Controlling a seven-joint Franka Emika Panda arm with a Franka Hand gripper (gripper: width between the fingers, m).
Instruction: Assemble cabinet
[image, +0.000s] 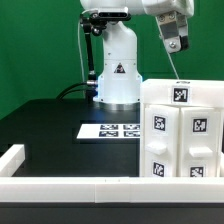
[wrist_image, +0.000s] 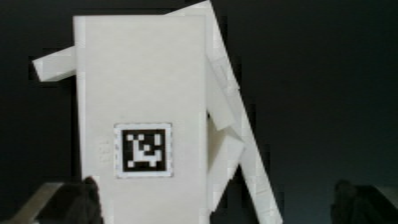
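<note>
The cabinet (image: 182, 135), a big white box carrying several black-and-white tags, stands on the black table at the exterior view's right. My gripper (image: 176, 48) hangs high above its top edge, apart from it. In the wrist view a white cabinet part (wrist_image: 151, 90) with one square tag (wrist_image: 146, 148) lies below me, with a thin white rail lying at its side. My gripper (wrist_image: 214, 207) is open and empty. Its dark fingertips (wrist_image: 71, 200) stand far apart at the frame's edge.
The marker board (image: 112, 130) lies flat in front of the robot base (image: 118, 75). A long white rail (image: 90, 186) runs along the table's front. Another rail (image: 14, 156) lies at the exterior view's left. A green wall stands behind.
</note>
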